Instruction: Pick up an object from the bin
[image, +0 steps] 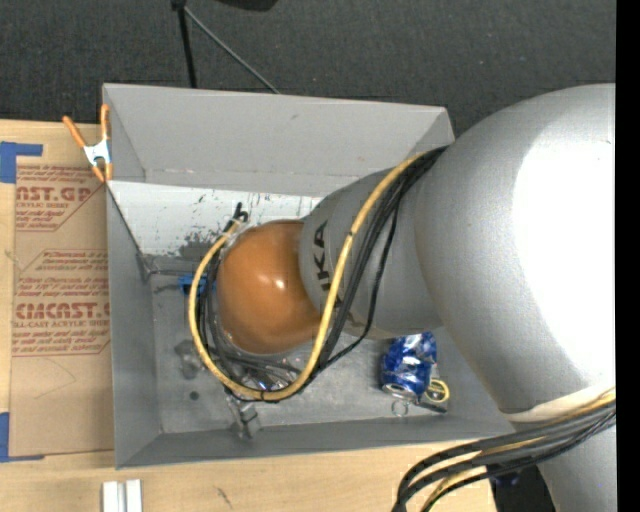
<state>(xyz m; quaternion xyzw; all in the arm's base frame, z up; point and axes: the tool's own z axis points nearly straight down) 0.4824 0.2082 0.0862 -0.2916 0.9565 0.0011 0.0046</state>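
End effector (252, 378) sits low in bin (280, 140) left, its state hidden under orange cover (265, 285), can't tell; I'd descend plumb, clear of the wall.

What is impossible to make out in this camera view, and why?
1. Floor of the bin under the orange wrist cover: covered by it and the arm.
2. Small blue thing at the cover's left: mostly behind the cables, kind unclear.
3. Small grey thing by the near wall: too small to name.

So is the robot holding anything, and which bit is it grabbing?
I can't tell: the arm's orange cover hides whatever is under it. The crumpled blue-and-white thing lies apart.
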